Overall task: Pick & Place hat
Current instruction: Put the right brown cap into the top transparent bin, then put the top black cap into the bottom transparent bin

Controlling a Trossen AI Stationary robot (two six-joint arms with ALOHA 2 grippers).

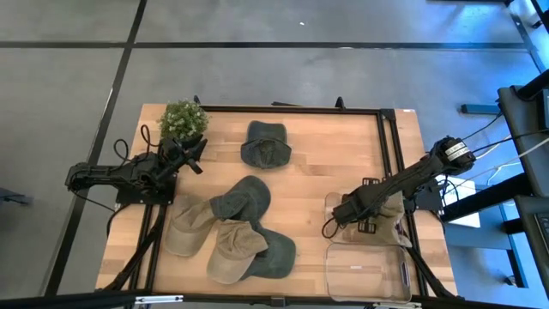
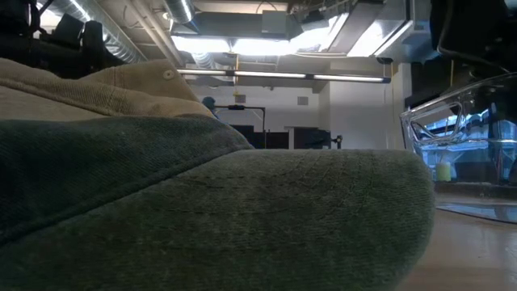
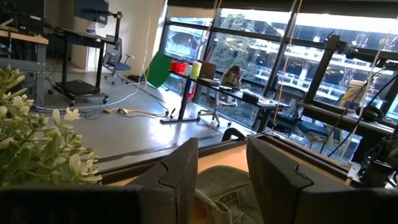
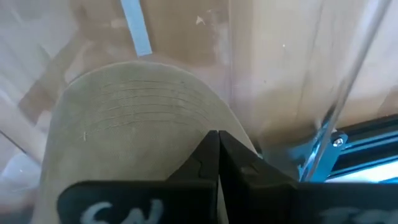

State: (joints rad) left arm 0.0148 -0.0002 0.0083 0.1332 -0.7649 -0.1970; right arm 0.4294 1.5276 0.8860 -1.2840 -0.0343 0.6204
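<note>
My right gripper (image 1: pixel 353 213) is over the far end of the clear plastic bin (image 1: pixel 364 257) and shut on a tan hat (image 1: pixel 390 211). In the right wrist view the hat's stitched brim (image 4: pixel 137 118) reaches past the shut fingers, with the bin's clear floor below it. My left gripper (image 1: pixel 187 154) waits open beside the small plant (image 1: pixel 183 118). Between its fingers the left wrist view shows a dark green hat (image 3: pixel 224 186), which lies alone on the table (image 1: pixel 266 144). Several more green and tan hats lie piled at the near middle (image 1: pixel 236 232). My right gripper pinches the tan hat between its two shut fingers (image 4: pixel 205 165) at the brim (image 4: pixel 180 134). It comes at the hat from above, slanting from the table's right. The brim sticks out beyond the fingertips over the bin; whether the hat touches the bin, I cannot tell.
The low view is mostly filled by a green hat (image 2: pixel 242 218), a tan hat (image 2: pixel 105 89) behind it and the bin's wall (image 2: pixel 460 137) on the right. A dark frame (image 1: pixel 390 154) runs along the table's far and right sides. Bare wood lies between pile and bin (image 1: pixel 304 197).
</note>
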